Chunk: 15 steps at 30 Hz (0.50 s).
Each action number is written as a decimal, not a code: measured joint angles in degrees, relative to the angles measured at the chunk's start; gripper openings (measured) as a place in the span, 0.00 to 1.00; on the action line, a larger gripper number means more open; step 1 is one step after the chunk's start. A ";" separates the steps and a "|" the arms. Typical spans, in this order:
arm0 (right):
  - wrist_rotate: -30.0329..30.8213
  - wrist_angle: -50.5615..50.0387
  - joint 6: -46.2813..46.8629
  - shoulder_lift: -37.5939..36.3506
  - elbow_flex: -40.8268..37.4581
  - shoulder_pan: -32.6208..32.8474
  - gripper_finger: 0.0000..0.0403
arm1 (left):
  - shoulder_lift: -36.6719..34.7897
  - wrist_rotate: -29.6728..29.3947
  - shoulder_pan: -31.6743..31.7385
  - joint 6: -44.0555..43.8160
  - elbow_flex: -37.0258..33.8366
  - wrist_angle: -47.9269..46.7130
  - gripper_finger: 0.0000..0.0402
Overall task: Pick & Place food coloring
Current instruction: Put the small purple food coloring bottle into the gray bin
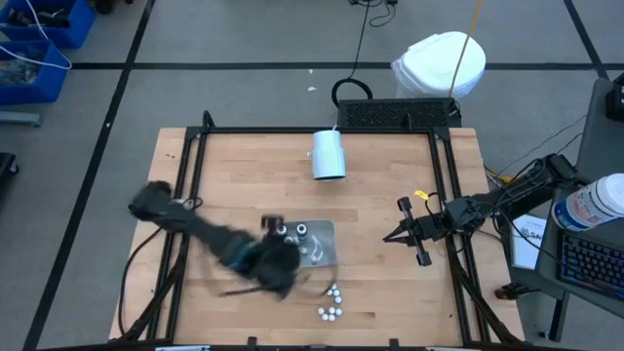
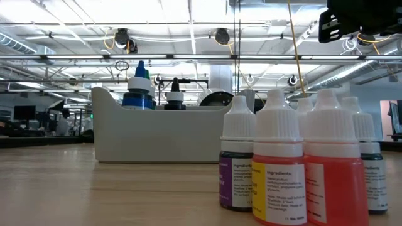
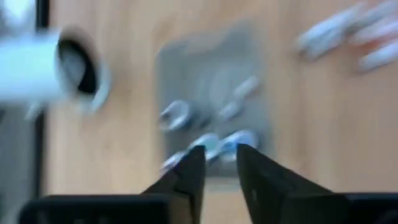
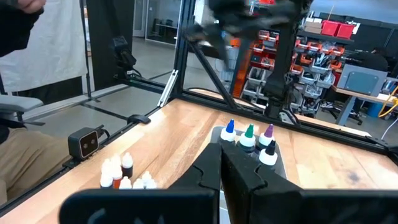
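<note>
Left gripper: the dark two-finger left gripper (image 3: 216, 163) is hanging over the 7 o'clock corner of the grey rectangular plastic tray (image 1: 322, 230). A narrow gap is showing between its fingers and nothing is sitting in it. Whether the jaws are closing or opening, I cannot tell.

Why there: it is over the tray's corner, near the loose bottles, so I judge it is working the run from cluster to tray.

Right gripper: the dark right gripper (image 1: 401, 234) is waiting near the table's 3 o'clock edge, fingers pressed together, holding nothing, well clear of the work.

Tray bottles: small food coloring bottles with blue, green, purple and black caps (image 4: 249, 138) are standing upright in the tray, likely already delivered.

Loose bottles: a cluster of tiny white-capped dropper bottles with orange, red and purple liquid (image 2: 295, 169) is standing on the table at about 6 o'clock (image 1: 331, 304), just beside the tray's near edge, probably waiting their turn.

White cup: a large white cylinder cup (image 1: 329, 154) is lying on its side at 12 o'clock, apart from everything.

Surface: a pale wooden plank tabletop (image 1: 244, 175) inside a black metal frame.

Room: a concrete floor with dark lines, blue bins at 10 o'clock, shelving beyond, and a seated person's sleeve at the edge.
</note>
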 joint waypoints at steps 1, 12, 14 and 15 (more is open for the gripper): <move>0.00 -0.02 0.00 0.00 0.00 0.00 0.00 | -2.85 -0.23 -2.49 1.48 -3.80 6.41 0.19; -0.10 0.69 1.43 0.47 0.00 0.02 0.00 | -33.24 -9.55 -8.08 0.87 -54.22 56.73 0.02; -0.06 0.87 1.38 1.16 0.00 0.02 0.00 | -36.59 -4.82 -4.63 2.38 -62.59 67.05 0.01; -0.04 0.98 1.36 1.56 0.00 0.02 0.00 | -37.69 -3.08 -3.40 4.13 -66.53 73.42 0.01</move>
